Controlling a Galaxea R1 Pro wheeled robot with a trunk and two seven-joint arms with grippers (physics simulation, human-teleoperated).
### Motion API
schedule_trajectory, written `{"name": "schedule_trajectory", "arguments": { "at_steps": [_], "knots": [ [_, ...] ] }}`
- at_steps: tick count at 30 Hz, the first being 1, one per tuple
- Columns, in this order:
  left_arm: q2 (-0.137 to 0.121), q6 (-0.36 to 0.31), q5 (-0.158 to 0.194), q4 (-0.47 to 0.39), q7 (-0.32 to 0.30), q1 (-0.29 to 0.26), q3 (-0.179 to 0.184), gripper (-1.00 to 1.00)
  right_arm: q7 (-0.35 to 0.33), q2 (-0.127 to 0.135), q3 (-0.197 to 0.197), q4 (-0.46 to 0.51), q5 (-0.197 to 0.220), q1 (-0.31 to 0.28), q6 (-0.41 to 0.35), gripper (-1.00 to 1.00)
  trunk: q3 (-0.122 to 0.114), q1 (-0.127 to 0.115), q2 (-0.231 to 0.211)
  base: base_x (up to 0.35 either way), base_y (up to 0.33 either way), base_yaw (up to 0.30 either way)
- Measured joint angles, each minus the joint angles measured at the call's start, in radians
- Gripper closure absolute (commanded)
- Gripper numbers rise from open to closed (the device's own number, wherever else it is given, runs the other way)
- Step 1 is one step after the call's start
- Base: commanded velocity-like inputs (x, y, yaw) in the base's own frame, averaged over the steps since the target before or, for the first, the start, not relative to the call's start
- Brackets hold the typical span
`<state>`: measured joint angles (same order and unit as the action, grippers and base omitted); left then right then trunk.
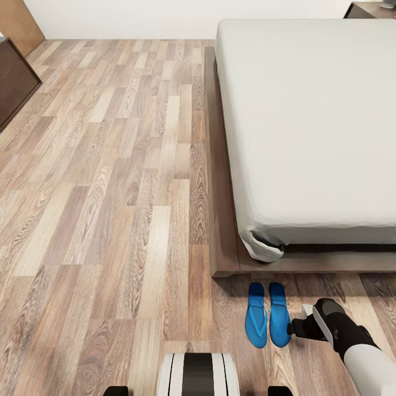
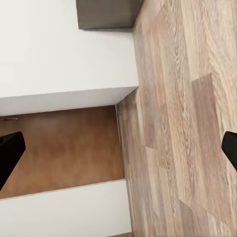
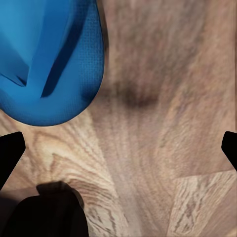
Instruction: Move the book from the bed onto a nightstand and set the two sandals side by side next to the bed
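While your right gripper (image 1: 294, 328) hangs low over the floor (image 1: 110, 220), its fingers are spread wide and hold nothing; in the right wrist view the two dark fingertips (image 3: 10, 153) sit at opposite edges with bare planks between them, and the rounded end of a sandal (image 3: 49, 64) lies just beyond them, apart from both tips; in the head view that gripper sits just beside the right sandal (image 1: 279, 314), at its outer edge, and whether it touches the sole you cannot tell from these pictures; the left sandal (image 1: 256, 314) lies close alongside it, the pair parallel on the planks just off the bed's (image 1: 308, 121) near corner, by the dark frame (image 1: 223, 220); your left gripper (image 2: 118, 153) is likewise wide open and empty, its fingertips (image 2: 10, 153) framing a white wall, a brown panel and the plank floor; the mattress top is plain grey; a nightstand (image 1: 371, 9) shows at the bed's far corner; a dark dresser (image 1: 14, 82) stands against the wall on your left.
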<state>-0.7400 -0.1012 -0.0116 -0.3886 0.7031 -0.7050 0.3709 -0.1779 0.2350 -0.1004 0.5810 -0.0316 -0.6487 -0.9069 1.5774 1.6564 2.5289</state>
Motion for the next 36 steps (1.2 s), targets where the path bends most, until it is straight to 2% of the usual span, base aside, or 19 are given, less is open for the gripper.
{"name": "schedule_trajectory", "arguments": {
  "at_steps": [8,14,23,29,36],
  "knots": [
    [0.000,0.003,0.000,0.000,0.000,0.000,0.000,-1.00,0.000,0.000,0.001,-0.002,0.000,0.000,0.000,-1.00,0.000,0.000,0.000,0.000,0.000,0.000],
    [0.000,0.004,0.000,0.000,0.000,0.000,0.000,-1.00,0.000,0.000,0.002,-0.003,0.000,0.000,0.000,-1.00,-0.023,-0.003,-0.001,0.000,0.000,0.000],
    [0.000,0.004,0.000,0.000,0.000,0.000,0.000,-1.00,0.000,0.000,0.003,-0.013,0.000,0.000,0.001,-1.00,-0.023,-0.003,-0.001,0.000,0.000,0.000],
    [0.000,0.004,0.000,0.000,0.000,0.000,0.000,-1.00,0.000,0.001,0.004,-0.022,0.000,0.000,0.001,-1.00,-0.046,-0.005,-0.003,0.000,0.000,0.000],
    [0.000,0.005,0.000,0.000,-0.002,0.000,0.000,-1.00,-0.001,0.004,0.003,-0.051,-0.001,0.000,0.003,-1.00,-0.046,-0.005,-0.003,0.000,0.000,0.000]
  ]
}}
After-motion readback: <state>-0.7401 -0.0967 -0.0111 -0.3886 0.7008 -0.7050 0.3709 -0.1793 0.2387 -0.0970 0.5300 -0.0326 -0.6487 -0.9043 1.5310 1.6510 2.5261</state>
